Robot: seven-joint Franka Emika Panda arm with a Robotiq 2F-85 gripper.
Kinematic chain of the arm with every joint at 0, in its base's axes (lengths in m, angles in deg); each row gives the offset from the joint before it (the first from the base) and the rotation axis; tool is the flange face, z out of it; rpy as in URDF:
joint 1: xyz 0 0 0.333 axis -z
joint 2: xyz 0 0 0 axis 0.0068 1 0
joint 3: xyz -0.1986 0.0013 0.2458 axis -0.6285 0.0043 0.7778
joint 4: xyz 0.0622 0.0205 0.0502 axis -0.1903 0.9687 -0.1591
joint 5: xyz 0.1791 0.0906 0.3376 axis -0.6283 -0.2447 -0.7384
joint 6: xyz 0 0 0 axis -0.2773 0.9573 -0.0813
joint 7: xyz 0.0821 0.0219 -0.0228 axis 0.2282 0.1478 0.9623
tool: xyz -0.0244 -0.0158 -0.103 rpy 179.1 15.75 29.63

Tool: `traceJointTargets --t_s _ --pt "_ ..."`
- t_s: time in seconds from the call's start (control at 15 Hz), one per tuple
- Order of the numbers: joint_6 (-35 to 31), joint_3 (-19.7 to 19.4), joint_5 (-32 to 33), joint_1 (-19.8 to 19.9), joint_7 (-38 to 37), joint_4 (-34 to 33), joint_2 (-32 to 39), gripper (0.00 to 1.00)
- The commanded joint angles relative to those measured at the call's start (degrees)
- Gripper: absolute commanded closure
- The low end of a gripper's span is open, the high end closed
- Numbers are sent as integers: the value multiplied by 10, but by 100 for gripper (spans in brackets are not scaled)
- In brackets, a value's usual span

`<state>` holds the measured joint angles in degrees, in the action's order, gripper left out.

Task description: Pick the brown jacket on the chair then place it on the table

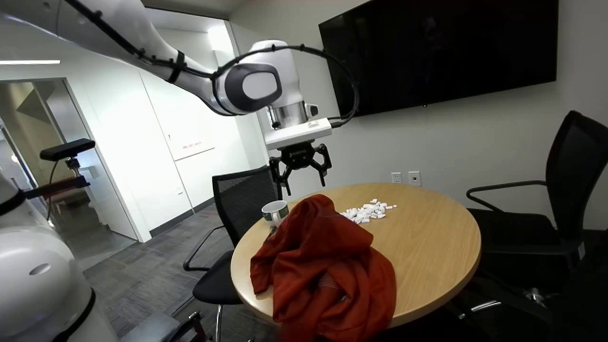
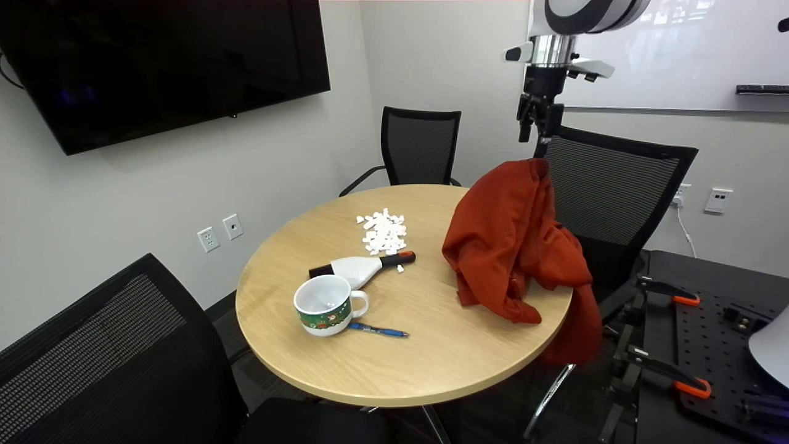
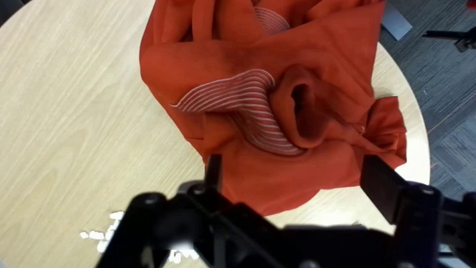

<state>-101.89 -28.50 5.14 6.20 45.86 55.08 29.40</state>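
Observation:
The brown jacket, rust-red and crumpled, lies in a heap on the table; it shows in both exterior views [image 1: 327,266] [image 2: 511,234]. Part of it hangs over the table's edge on the robot's side. The wrist view shows the jacket [image 3: 253,56] with a striped lining patch and deep folds. The round light-wood table [image 1: 432,242] also shows in an exterior view [image 2: 444,364] and in the wrist view [image 3: 85,123]. My gripper [image 1: 306,189] is open and empty above the jacket, apart from it; it also shows in an exterior view [image 2: 535,143] and in the wrist view [image 3: 292,160].
On the table are a mug [image 2: 323,308], a blue pen [image 2: 379,331], a white-and-black brush-like tool [image 2: 360,266] and several small white pieces [image 2: 385,231]. Black mesh chairs [image 1: 244,204] [image 1: 517,232] [image 2: 616,185] stand around it. A black screen [image 1: 441,52] hangs on the wall.

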Motion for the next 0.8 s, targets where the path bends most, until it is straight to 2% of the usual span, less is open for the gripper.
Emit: traceJointTargets --t_s 0.0,0.27,0.33,0.73 --pt "125 11 47 14 -50 -18 -77 0" --pt "196 3 42 8 -55 -48 -107 0" --pt "170 -3 35 4 -40 -36 -100 0" --pt "174 -3 35 4 -40 -36 -99 0"
